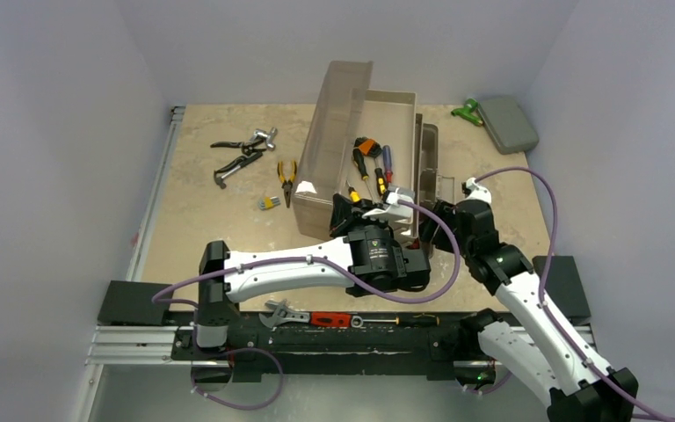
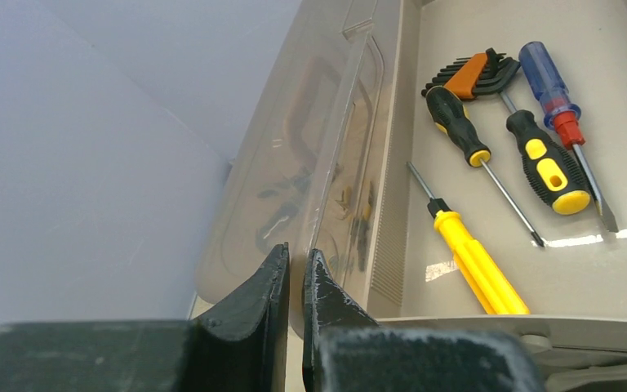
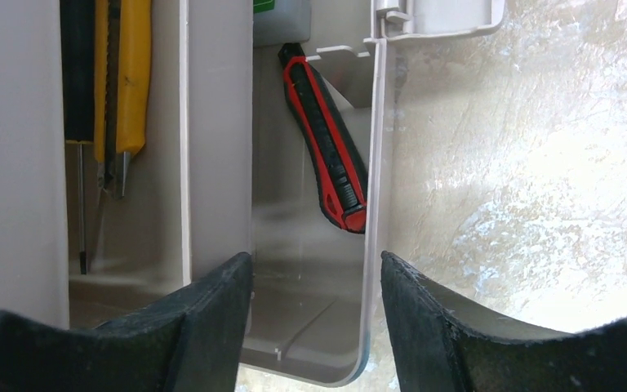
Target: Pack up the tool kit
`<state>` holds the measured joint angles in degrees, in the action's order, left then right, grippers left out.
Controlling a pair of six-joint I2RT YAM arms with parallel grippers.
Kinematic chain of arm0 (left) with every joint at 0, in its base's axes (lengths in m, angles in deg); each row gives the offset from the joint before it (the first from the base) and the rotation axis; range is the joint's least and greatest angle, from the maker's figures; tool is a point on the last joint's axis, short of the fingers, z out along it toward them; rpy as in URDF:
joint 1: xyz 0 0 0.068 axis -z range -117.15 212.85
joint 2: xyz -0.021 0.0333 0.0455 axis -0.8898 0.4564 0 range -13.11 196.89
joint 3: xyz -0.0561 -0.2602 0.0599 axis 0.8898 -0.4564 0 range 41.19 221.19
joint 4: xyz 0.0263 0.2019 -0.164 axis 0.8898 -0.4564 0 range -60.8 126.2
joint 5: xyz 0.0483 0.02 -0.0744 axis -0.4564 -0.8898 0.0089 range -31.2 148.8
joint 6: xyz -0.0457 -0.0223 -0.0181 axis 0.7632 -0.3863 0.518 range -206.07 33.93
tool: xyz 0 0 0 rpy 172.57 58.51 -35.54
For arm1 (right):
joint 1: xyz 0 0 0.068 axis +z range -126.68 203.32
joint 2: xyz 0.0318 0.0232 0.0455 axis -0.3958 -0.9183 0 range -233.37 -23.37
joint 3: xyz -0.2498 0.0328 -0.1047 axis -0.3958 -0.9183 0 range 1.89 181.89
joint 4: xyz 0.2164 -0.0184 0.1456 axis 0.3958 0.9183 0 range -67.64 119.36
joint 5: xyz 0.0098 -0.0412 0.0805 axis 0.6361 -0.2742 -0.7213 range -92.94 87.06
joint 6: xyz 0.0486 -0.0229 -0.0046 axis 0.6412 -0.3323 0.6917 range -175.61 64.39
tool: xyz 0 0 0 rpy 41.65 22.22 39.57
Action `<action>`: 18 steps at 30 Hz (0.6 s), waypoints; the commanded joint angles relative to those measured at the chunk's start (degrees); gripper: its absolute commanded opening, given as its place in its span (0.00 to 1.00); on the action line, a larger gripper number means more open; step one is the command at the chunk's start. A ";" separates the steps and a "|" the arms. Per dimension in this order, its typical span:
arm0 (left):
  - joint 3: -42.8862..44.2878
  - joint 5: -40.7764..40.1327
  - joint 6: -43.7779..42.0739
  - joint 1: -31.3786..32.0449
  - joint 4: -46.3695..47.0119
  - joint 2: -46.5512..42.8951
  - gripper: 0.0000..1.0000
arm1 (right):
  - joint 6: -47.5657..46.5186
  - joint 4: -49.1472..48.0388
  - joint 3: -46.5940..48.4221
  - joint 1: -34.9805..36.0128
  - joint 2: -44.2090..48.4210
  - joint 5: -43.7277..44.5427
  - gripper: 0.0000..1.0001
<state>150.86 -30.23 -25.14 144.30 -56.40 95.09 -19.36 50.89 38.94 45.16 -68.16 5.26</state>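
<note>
The beige toolbox (image 1: 395, 114) stands open mid-table, its smoky lid (image 1: 338, 105) upright on the left. Several screwdrivers (image 2: 547, 167) and a hex key set (image 2: 473, 73) lie inside. My left gripper (image 1: 349, 204) is at the box's near left corner. In the left wrist view it (image 2: 295, 261) is nearly closed on the lid's (image 2: 294, 147) near edge. My right gripper (image 1: 444, 215) is open at the fold-out tray (image 1: 429, 149). In the right wrist view it (image 3: 317, 269) straddles the tray's outer wall (image 3: 373, 204). A red utility knife (image 3: 331, 147) lies in the tray, and a yellow knife (image 3: 131, 82) in the adjacent compartment.
Yellow-and-black-handled pliers (image 1: 286, 176), two black tools (image 1: 242, 145) and a small yellow item (image 1: 269, 203) lie on the table left of the box. A flat grey case (image 1: 508, 123) and a green piece (image 1: 468, 110) sit at the back right. A wrench and tools (image 1: 316, 316) lie on the front rail.
</note>
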 commanded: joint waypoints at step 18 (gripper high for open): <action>-10.62 26.90 -29.34 2.30 36.27 -4.39 0.00 | 2.14 4.16 -0.33 0.22 5.59 7.66 0.51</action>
<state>141.64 -22.47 -49.62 145.74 -33.01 89.06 -18.24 54.91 38.90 45.16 -63.44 10.07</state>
